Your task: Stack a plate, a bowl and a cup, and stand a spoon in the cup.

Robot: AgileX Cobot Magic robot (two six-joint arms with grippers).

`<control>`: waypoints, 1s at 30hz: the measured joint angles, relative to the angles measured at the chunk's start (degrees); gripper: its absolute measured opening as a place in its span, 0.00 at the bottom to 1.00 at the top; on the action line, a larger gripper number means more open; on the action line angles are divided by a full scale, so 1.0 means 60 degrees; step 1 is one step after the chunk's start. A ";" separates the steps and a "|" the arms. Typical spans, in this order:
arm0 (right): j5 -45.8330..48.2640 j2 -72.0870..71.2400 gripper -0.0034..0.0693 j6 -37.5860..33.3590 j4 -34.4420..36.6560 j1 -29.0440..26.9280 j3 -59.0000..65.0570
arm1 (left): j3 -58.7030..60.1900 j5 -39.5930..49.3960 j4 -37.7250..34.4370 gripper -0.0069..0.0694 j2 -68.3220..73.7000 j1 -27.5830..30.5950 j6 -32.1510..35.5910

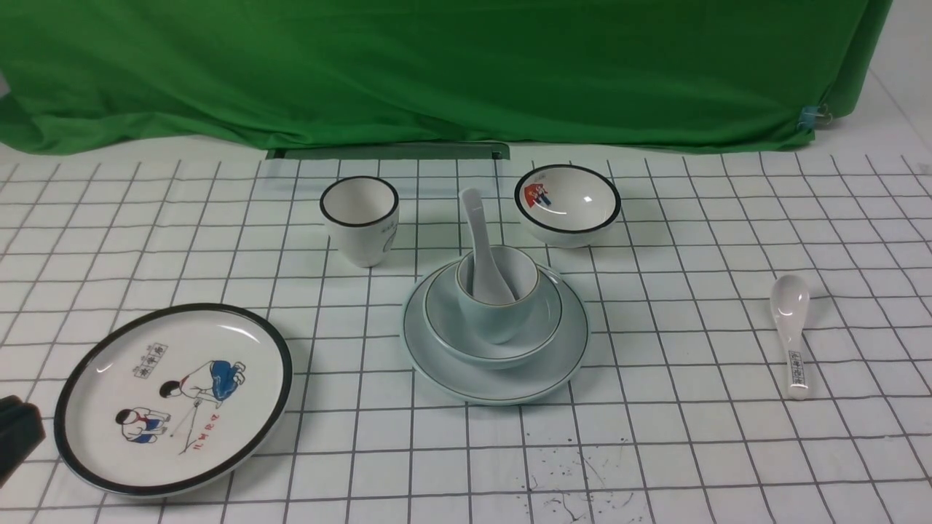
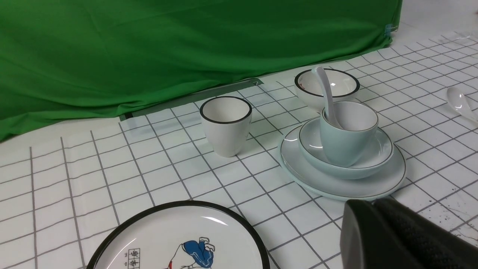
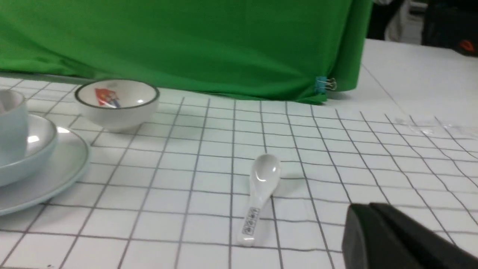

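Observation:
The pale blue-white plate (image 1: pixel 451 367) lies at the table's middle. The shallow bowl (image 1: pixel 444 320) sits on it, the small cup (image 1: pixel 502 320) stands in the bowl, and the plain white spoon (image 1: pixel 482 240) stands in the cup, handle leaning up and back. The stack also shows in the left wrist view: plate (image 2: pixel 298 164), bowl (image 2: pixel 377 157), cup (image 2: pixel 343 145), spoon (image 2: pixel 325 93). My left gripper (image 2: pixel 373 203) is shut and empty, near the table's front left; it shows at the front view's left edge (image 1: pixel 16 429). My right gripper (image 3: pixel 368 209) is shut and empty, out of the front view.
A black-rimmed plate with cartoon children (image 1: pixel 175 397) lies front left. A black-rimmed white cup (image 1: pixel 360 220) and a black-rimmed cartoon bowl (image 1: pixel 567 204) stand behind the stack. A white spoon with printed handle (image 1: pixel 792 331) lies at the right. A green cloth hangs at the back.

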 joint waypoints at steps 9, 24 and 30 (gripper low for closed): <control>0.1203 -0.0062 0.06 0.0350 -0.0036 -0.0063 0.0021 | 0.0000 0.0000 0.0000 0.05 0.0000 0.0000 0.0000; 0.1289 -0.0062 0.07 0.0432 -0.0044 -0.0063 0.0021 | 0.0000 0.0000 0.0000 0.05 0.0000 0.0000 0.0000; 0.1289 -0.0062 0.09 0.0432 -0.0044 -0.0063 0.0021 | 0.0000 0.0000 0.0000 0.05 0.0000 0.0000 0.0000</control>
